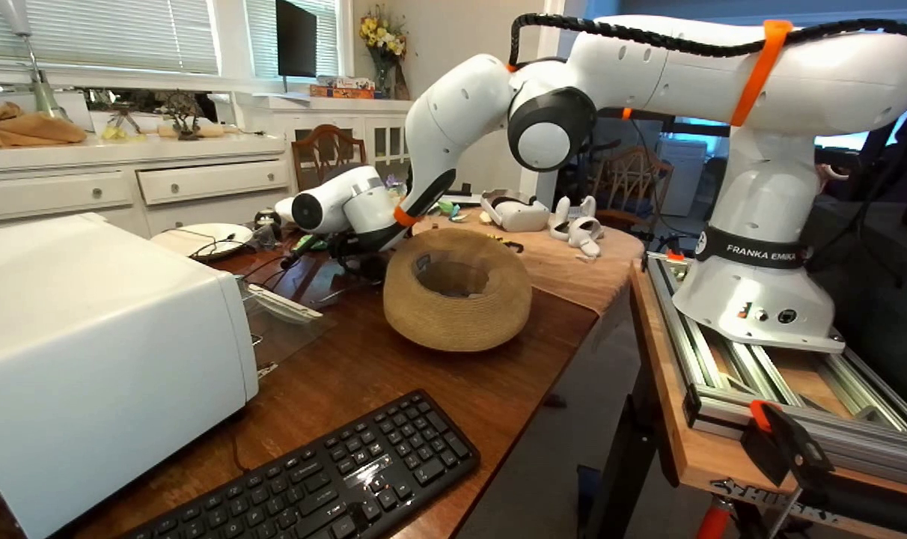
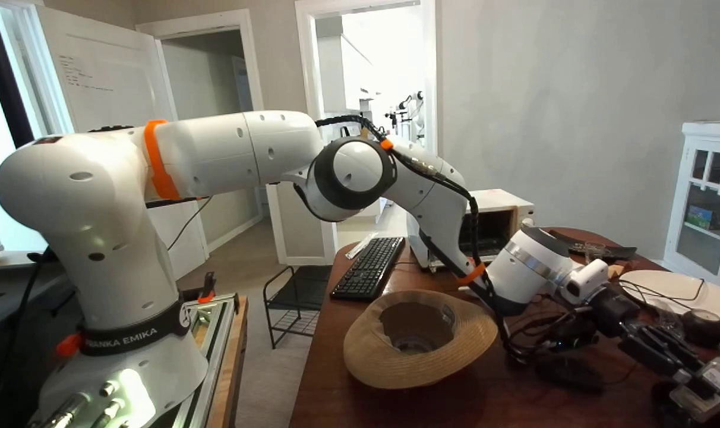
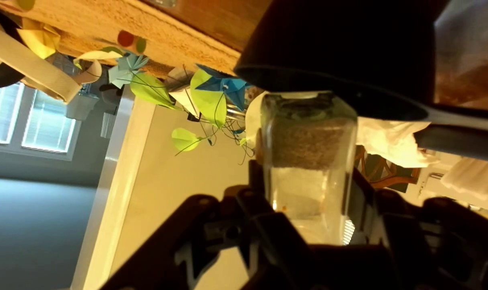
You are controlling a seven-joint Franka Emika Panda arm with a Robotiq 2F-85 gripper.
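Fingers [image 3: 257, 179] gripping a clear, square-sided jar [image 3: 308, 193], one on each side of it. Inside the jar: brown, grainy contents [image 3: 304, 141], gathered at the end farther from the arm; the rest of the jar see-through. Wrist view stands upside down. There the jar's loaded end overlaps the rim of a dark vessel [image 3: 344, 44]; touching or just above, cannot tell. Vessel's inside too dark to read. Behind the jar, green and blue paper pieces [image 3: 207, 98] on thin stems.

In an exterior view the jar shows at the end of the arm [image 2: 348, 172], held aslant, a pale label on its side, close to the right edge of the frame. White plate [image 2: 657, 278] near the fingers, on the same table [image 2: 336, 398], a thin dark wire lying across it.

Straw hat [image 1: 461, 322] on the table in both exterior views, hollow side up, arm passing beyond it. Black keyboard [image 1: 334, 479] well apart from the fingers, by a white oven-like box [image 1: 117, 337]. White headset [image 1: 519, 214] and controllers [image 1: 581, 232] lie beyond the hat, side by side on a paler, peach-coloured surface [image 1: 566, 277].
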